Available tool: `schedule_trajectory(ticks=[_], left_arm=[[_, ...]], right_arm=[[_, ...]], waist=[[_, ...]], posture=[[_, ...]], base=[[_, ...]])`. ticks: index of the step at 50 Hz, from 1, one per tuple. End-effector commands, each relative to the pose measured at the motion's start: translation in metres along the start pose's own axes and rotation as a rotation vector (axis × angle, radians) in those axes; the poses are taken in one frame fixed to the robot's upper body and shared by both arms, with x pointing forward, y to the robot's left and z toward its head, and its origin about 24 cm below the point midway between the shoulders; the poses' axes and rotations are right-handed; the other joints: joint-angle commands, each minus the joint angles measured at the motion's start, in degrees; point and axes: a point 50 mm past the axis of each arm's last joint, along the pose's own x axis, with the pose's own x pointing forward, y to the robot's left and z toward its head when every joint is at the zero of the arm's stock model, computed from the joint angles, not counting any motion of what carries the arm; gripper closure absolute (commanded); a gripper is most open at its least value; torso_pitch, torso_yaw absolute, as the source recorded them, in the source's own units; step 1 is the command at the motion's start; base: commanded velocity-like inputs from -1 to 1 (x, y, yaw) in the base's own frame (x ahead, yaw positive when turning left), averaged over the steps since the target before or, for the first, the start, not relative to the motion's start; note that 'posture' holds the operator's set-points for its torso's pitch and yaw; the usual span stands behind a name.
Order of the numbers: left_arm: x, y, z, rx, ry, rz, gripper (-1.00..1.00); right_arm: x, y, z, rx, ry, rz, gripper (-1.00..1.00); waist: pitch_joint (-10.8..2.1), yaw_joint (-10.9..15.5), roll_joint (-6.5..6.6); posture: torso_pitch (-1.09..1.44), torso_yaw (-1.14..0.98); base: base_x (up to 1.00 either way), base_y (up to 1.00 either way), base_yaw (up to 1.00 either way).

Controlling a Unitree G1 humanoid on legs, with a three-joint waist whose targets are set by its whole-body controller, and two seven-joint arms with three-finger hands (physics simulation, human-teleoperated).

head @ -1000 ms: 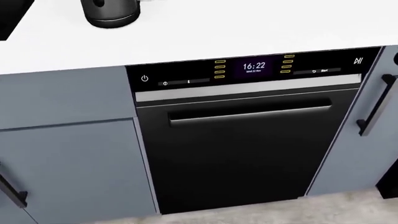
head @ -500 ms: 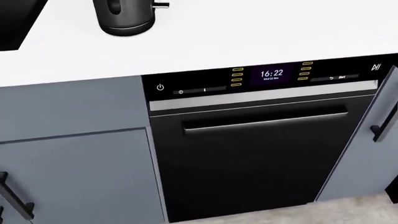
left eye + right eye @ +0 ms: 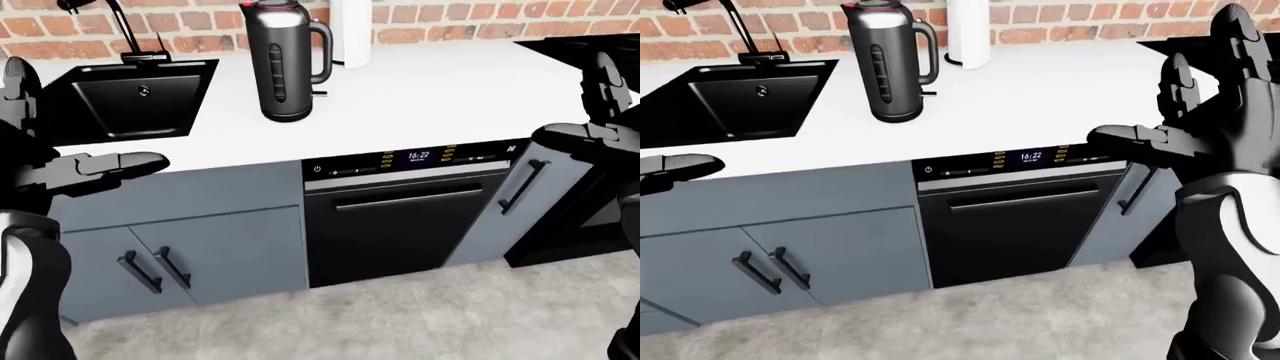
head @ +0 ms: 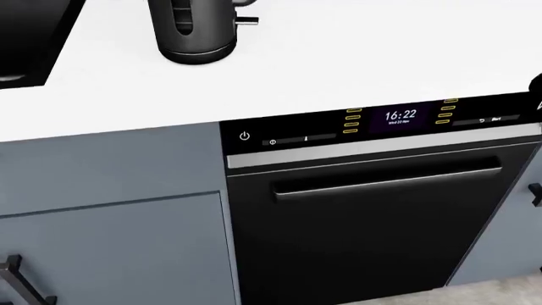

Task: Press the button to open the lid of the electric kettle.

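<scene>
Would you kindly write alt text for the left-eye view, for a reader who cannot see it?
A black electric kettle stands with its lid shut on a white counter, right of a black sink and above-left of a black dishwasher. The left robot hand and right robot hand sit open at the view's edges, touching nothing.

My two eye views look down from standing height across the white counter (image 3: 430, 90) toward the brick wall (image 3: 450, 19), while my head view tilts steeply down and close, sharing with them only the dishwasher (image 4: 373, 216) and kettle (image 3: 285, 60).
</scene>
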Motion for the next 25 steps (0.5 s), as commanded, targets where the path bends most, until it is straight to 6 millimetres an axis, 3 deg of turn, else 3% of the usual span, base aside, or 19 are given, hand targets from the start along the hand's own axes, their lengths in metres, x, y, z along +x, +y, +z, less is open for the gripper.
schedule_trajectory(ticks=[1,5,6,7,8,10,13,16,20,22,23,25], left_arm=[[-0.0003,0.0038,0.0167,0.012,-0.095,0.024,-1.0],[0.0,0.0035,0.0169,0.011,-0.095,0.022,-1.0],[-0.0001,0.0033,0.0169,0.011,-0.096,0.021,-1.0],[0.0,0.0036,0.0169,0.011,-0.096,0.022,-1.0],[0.0001,0.0038,0.0169,0.011,-0.095,0.023,-1.0],[0.0001,0.0039,0.0175,0.011,-0.097,0.023,-1.0],[-0.0002,0.004,0.0174,0.012,-0.097,0.023,-1.0],[-0.0004,0.0038,0.0173,0.012,-0.097,0.022,-1.0],[-0.0002,0.0038,0.0176,0.012,-0.097,0.022,-1.0],[-0.0002,0.0039,0.0177,0.012,-0.098,0.023,-1.0],[-0.0002,0.0039,0.0178,0.011,-0.098,0.024,-1.0],[-0.0001,0.0035,0.0179,0.011,-0.098,0.023,-1.0]], right_arm=[[-0.0008,0.006,0.0171,-0.002,-0.092,0.035,-1.0],[-0.0008,0.006,0.0169,0.003,-0.091,0.034,-1.0],[-0.0007,0.0058,0.0166,0.002,-0.09,0.033,-1.0],[-0.0005,0.0054,0.0164,0.006,-0.088,0.031,-1.0],[-0.0005,0.0054,0.0168,0.006,-0.089,0.031,-1.0],[-0.0006,0.0058,0.0174,0.006,-0.09,0.033,-1.0],[-0.0008,0.006,0.0169,0.006,-0.09,0.033,-1.0],[-0.0012,0.0063,0.017,0.006,-0.09,0.034,-1.0],[-0.0013,0.0061,0.0166,0.007,-0.089,0.033,-1.0],[-0.0012,0.0059,0.0168,0.006,-0.089,0.032,-1.0],[-0.0012,0.0058,0.017,0.008,-0.09,0.032,-1.0],[-0.001,0.0058,0.0171,0.007,-0.089,0.033,-1.0]], waist=[[-0.77,0.3,0.08],[-0.03,-0.3,3.3],[-0.42,-0.4,4.82],[-1.32,-0.5,7.16],[-1.41,-0.2,6.4],[-0.45,0.1,6.64],[-0.88,0.7,5.1],[-0.52,1.0,3.61],[-0.68,1.5,0.68],[-1.7,1.7,-2.06],[-0.9,1.1,0.25],[-0.47,1.0,-0.85]], posture=[[0.0,0.0],[0.0,0.0],[0.0,0.0],[0.0,0.0],[0.0,0.0],[0.0,0.0],[0.0,0.0],[0.0,0.0],[0.0,0.0],[0.0,0.0],[0.0,0.0],[0.0,0.0]], base=[[0.25,0.15,0.0],[0.25,0.14,0.0],[0.24,0.13,0.0],[0.25,0.12,0.0],[0.24,0.09,0.0],[0.25,0.07,0.0],[0.25,0.08,0.0],[0.24,0.08,0.0],[0.25,0.04,0.0],[0.25,0.0,0.0],[0.26,0.0,0.0],[0.25,0.0,0.0]])
